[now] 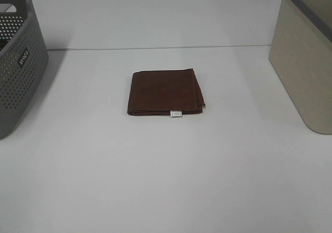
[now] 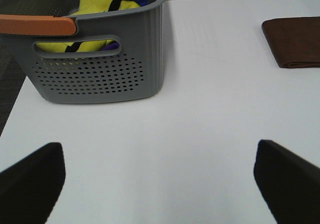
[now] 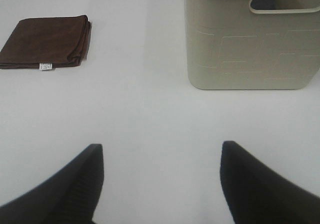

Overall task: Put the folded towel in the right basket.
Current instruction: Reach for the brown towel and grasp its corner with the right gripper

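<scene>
Pre-grasp step: folded towel [image 1: 165,92] lies flat, untouched, midway across the surface [image 1: 155,181], nearer its far edge; right basket [image 1: 306,62] at right edge. Jaws part open and empty on right end effector [image 3: 161,148], wide and empty on left end effector [image 2: 159,151]. Next, probably: right arm reaches over, pinches all layers

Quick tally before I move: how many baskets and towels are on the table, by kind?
Baskets: 2 (grey perforated plastic basket, beige plastic basket)
Towels: 1 (brown folded towel)
Total: 3, not counting what lies inside the grey one.
</scene>
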Robot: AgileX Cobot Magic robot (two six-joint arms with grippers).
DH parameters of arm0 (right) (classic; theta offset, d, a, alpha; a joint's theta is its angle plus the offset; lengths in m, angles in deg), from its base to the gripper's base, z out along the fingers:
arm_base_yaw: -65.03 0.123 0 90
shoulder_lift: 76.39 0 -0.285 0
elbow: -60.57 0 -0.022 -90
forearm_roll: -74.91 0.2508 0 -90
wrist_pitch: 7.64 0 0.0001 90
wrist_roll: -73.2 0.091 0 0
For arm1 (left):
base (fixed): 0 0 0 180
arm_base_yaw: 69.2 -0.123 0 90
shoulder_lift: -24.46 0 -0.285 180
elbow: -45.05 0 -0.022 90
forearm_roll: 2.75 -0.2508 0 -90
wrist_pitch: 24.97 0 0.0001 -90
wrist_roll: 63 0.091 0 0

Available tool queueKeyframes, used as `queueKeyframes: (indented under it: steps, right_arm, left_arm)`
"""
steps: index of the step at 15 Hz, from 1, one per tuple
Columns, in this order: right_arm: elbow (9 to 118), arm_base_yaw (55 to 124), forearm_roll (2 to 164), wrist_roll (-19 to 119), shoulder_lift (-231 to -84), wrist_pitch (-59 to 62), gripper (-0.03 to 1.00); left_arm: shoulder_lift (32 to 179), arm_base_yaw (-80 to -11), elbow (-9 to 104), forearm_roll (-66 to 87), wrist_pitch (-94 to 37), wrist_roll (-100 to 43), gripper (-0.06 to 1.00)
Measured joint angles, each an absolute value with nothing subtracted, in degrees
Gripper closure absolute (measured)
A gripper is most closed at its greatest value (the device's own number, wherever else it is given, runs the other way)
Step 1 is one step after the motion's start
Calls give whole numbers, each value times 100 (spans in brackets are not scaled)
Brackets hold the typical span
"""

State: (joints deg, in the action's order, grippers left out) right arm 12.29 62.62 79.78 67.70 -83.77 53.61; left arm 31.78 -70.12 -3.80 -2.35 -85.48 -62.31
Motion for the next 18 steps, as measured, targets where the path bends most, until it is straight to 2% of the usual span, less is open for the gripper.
queueKeyframes:
  steps: [18]
  right_arm:
    - [1229, 6262, 7978, 6770, -8377, 5361, 33]
  left_arm:
    - [3178, -7012, -380, -235, -8548, -6231, -3]
